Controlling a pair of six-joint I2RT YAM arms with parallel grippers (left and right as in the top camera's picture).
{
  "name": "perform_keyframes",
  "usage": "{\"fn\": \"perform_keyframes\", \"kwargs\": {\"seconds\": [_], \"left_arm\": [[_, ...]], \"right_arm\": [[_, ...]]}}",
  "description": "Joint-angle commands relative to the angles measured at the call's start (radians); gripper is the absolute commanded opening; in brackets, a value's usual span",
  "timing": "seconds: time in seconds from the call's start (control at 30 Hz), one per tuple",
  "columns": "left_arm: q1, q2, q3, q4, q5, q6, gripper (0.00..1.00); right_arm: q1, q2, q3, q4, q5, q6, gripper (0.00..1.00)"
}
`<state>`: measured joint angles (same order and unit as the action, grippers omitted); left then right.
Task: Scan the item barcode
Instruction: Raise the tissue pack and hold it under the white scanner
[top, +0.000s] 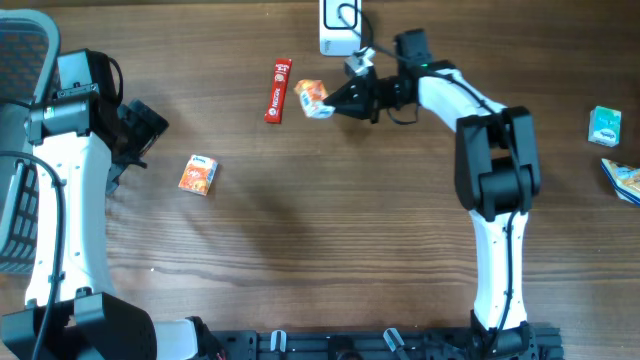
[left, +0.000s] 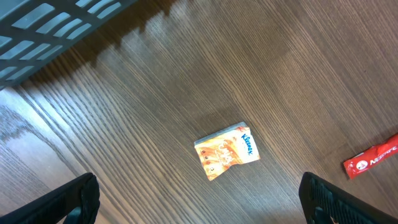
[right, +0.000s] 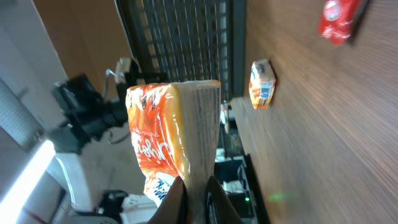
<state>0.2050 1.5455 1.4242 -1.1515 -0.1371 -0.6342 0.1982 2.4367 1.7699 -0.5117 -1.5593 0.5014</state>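
Overhead: soft, even light across the table (top: 300, 250), faint shadows only, everything crisp but the moving right gripper and its pack. Left wrist view: a toothed shadow drops from the grey crate (left: 43, 31) onto the wood, with a pale sheen beside it. Right wrist view: the orange pack (right: 155, 143) glares on its wrapper, the room behind is dim and blurred, and there's perhaps a light strip at lower left.

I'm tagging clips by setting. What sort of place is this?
Likely a lab bench staged as a checkout: a white scanner at the wooden table's far edge, the right tool holding an orange pack near it, and a mesh crate.
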Motion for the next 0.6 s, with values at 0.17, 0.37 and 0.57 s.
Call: {"fn": "perform_keyframes", "kwargs": {"seconds": [0.17,0.37,0.57], "left_arm": [[0.003,0.007,0.0,-0.001,-0.011,-0.002,1.0],[0.003,0.007,0.0,-0.003,-0.011,-0.002,1.0],[0.003,0.007,0.0,-0.008,-0.01,-0.002,1.0]], "right_arm": [[-0.127,0.027,0.003,-0.022,-0.065,0.026,0.04],[-0.19,0.027,0.003,-0.042,-0.065,0.026,0.04],[-0.201,0.027,0.002,-0.055,-0.065,0.022,0.04]]}}
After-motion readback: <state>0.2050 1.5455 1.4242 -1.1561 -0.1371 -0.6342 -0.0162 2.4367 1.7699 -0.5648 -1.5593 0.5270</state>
